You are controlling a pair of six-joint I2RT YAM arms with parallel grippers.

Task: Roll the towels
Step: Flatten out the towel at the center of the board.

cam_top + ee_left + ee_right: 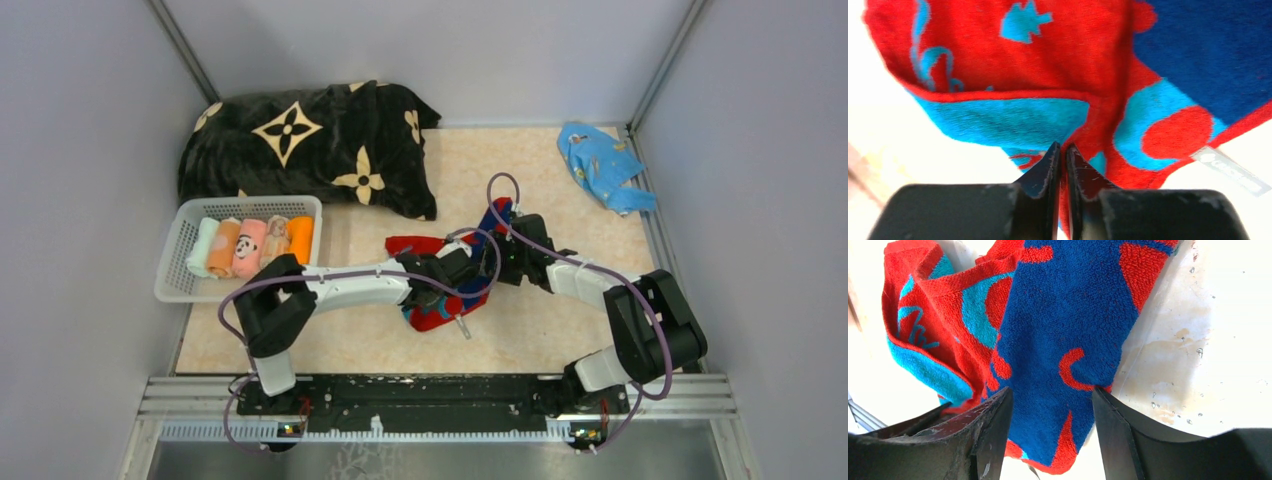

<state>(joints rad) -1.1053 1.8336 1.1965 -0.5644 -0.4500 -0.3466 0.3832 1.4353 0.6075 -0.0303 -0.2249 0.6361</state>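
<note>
A red, teal and dark-blue printed towel (pixel 437 312) lies crumpled mid-table, partly hidden under both wrists. My left gripper (pixel 468 266) is shut on a red fold of this towel (pixel 1058 50), the cloth pinched between the two fingertips of that gripper (pixel 1063 147). From the right, my right gripper (pixel 507 250) stands open astride the towel's blue part (pixel 1063 315), which lies between its wide-apart fingers (pixel 1051 392). Several rolled towels (pixel 248 246), pale green, orange, pink with a panda and beige, lie side by side in a white basket (pixel 172 272) at the left.
A large black plush blanket with beige flowers (pixel 310 145) is heaped at the back left, behind the basket. A crumpled light-blue cloth (pixel 600 165) lies in the back right corner. Grey walls close in the table on three sides.
</note>
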